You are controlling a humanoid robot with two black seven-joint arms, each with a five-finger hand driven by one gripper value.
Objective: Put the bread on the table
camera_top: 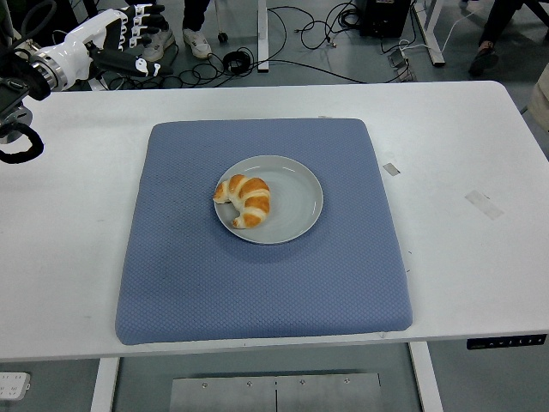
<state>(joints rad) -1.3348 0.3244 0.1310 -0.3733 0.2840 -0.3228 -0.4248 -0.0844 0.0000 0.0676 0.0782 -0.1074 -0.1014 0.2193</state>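
At the far left corner, the left robot hand (120,36) hangs above the back edge of the white surface (480,146). It is white and black. Its fingers (141,15) are stretched out and loose, and it holds nothing. Its white and black arm comes in from the left side of the picture.

Next comes a big blue mat (262,230). It lies flat in the middle of the surface and covers a lot of it. The mat has a bumpy, dotted look and round corners.

On the middle of the mat sits a round grey plate (292,199). The bread (244,200) lies on the left part of the plate. It is a golden brown croissant, bent like a moon. The robot hand is well apart from it.

To the right of the mat, the surface is bare white, with a small piece of tape (391,169) just beside the mat and another piece of tape (483,203) farther right. A little control panel (506,342) sits on the front edge at the bottom right.

Behind the surface, the floor (326,51) is grey. Black cables (300,39) curl across it. Someone's shoes (176,41) show at the top, near the robot hand. No words can be read anywhere.
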